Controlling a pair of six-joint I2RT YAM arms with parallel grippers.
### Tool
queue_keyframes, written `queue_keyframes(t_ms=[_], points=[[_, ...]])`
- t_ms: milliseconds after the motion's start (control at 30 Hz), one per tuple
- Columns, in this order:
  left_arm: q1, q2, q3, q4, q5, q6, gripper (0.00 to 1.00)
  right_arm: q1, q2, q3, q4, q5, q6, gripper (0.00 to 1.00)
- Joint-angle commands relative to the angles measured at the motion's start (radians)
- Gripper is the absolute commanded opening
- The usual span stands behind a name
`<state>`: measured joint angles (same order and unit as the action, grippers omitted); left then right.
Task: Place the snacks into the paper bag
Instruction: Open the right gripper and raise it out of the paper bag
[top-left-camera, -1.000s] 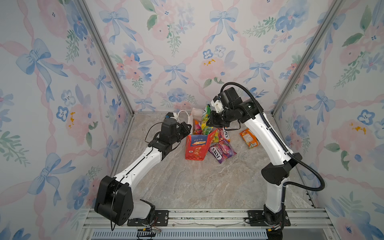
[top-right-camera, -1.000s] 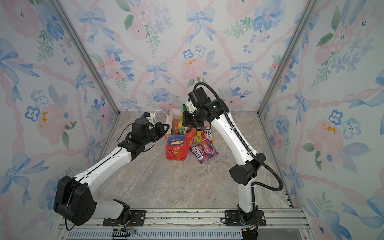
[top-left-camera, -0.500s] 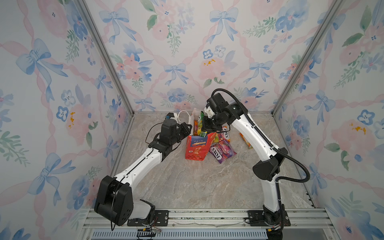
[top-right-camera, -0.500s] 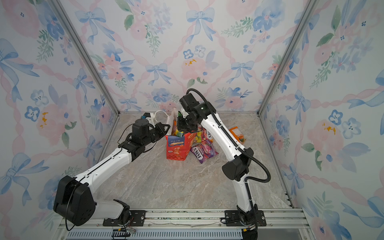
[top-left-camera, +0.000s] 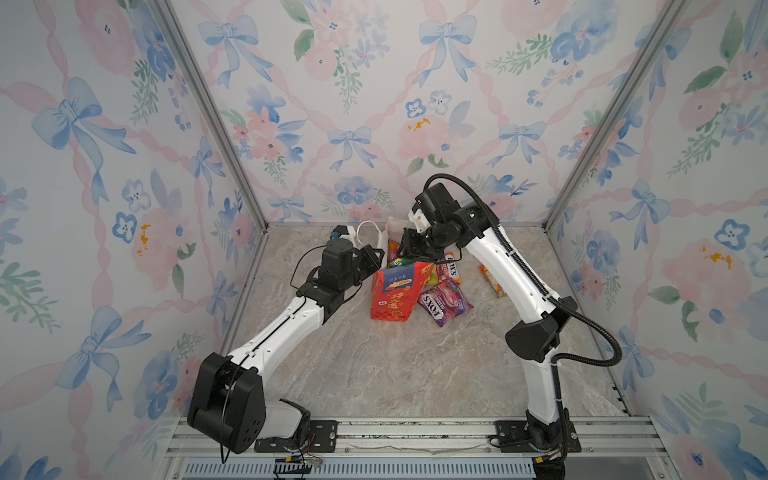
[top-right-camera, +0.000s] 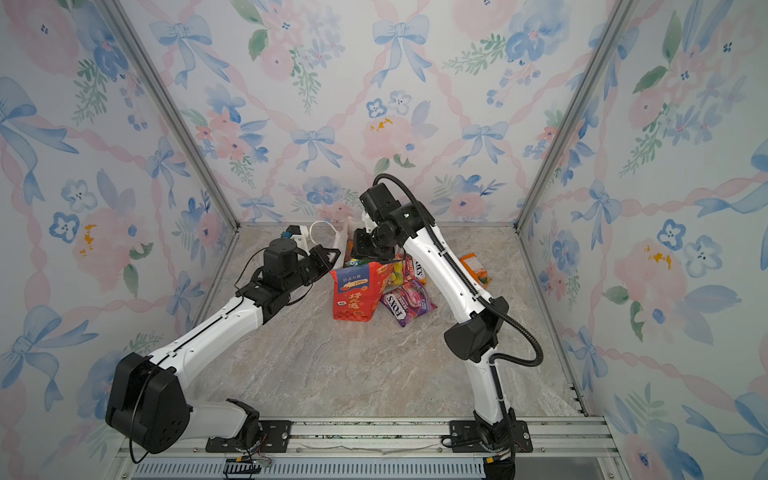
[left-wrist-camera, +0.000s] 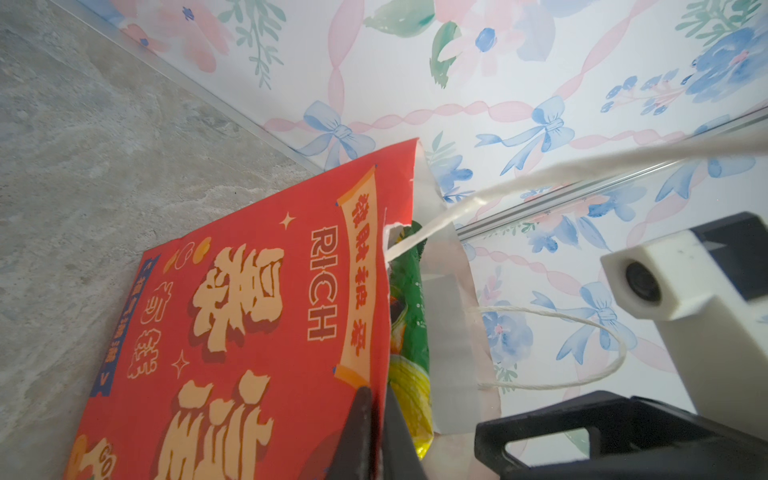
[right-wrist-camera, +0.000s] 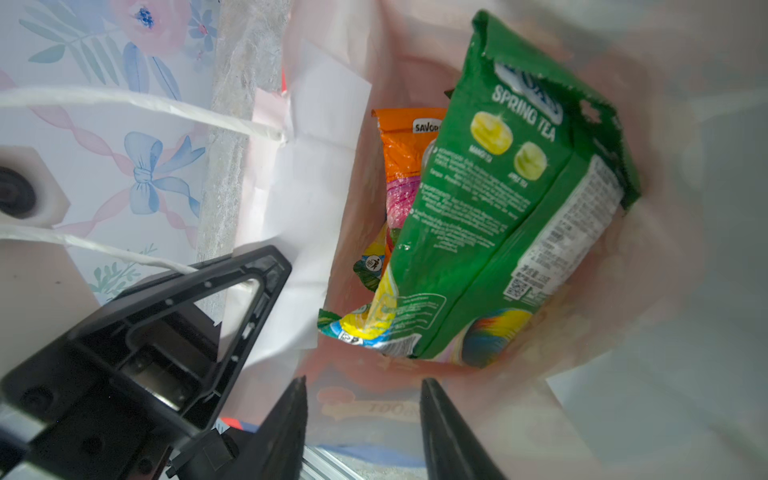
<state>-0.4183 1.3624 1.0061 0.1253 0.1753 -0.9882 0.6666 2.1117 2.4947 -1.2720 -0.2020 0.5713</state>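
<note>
Our right gripper (right-wrist-camera: 362, 395) hangs over the mouth of the paper bag (right-wrist-camera: 328, 174), jaws apart and nothing between them. Right under it, inside the bag, we see a green "SPRING TEA" packet (right-wrist-camera: 478, 232) lying slantwise against the white inner wall. Beside it, deeper in, is an orange packet (right-wrist-camera: 405, 137) whose label begins "SAVOR".

Our left gripper (left-wrist-camera: 380, 432) is closed on the bag's red left rim, the paper pinched between its fingers (left-wrist-camera: 360, 432). From that wrist camera the green packet shows just behind the rim. One white cord handle (left-wrist-camera: 561, 170) stretches across the view, and the other cord handle (left-wrist-camera: 582, 328) hangs in a loose loop.

In both top views the paper bag (top-left-camera: 392, 297) (top-right-camera: 353, 295) stands on the marbled tabletop (top-left-camera: 395, 365) near the back wall. The left gripper (top-left-camera: 372, 257) is at its upper edge and the right gripper (top-left-camera: 409, 249) is over its opening.

Outside the bag, a purple FOX'S packet (top-left-camera: 444, 301) (top-right-camera: 409, 301) lies just beside its right side. A red-and-yellow FOX'S packet (top-left-camera: 451, 270) sits behind that one, between the bag and the right arm. A second orange packet (top-left-camera: 490, 282) (top-right-camera: 473, 270) lies farther right, partly hidden by that arm.
</note>
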Motion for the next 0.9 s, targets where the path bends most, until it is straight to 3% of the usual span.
queue_keyframes(t_ms=[0,333,667,867], points=[[0.000,-0.026,-0.016,0.039,0.002,0.020,0.09,-0.016,-0.033,0.004,0.013,-0.017,-0.017,0.48],[0.008,-0.030,-0.017,0.047,0.023,0.008,0.09,-0.082,-0.010,-0.011,0.070,-0.039,-0.024,0.35],[0.021,-0.042,-0.018,0.032,0.027,0.005,0.10,-0.088,-0.099,-0.046,0.098,-0.078,-0.099,0.38],[0.055,-0.032,-0.046,0.088,0.090,-0.043,0.10,-0.094,-0.280,-0.170,0.112,-0.098,-0.182,0.40]])
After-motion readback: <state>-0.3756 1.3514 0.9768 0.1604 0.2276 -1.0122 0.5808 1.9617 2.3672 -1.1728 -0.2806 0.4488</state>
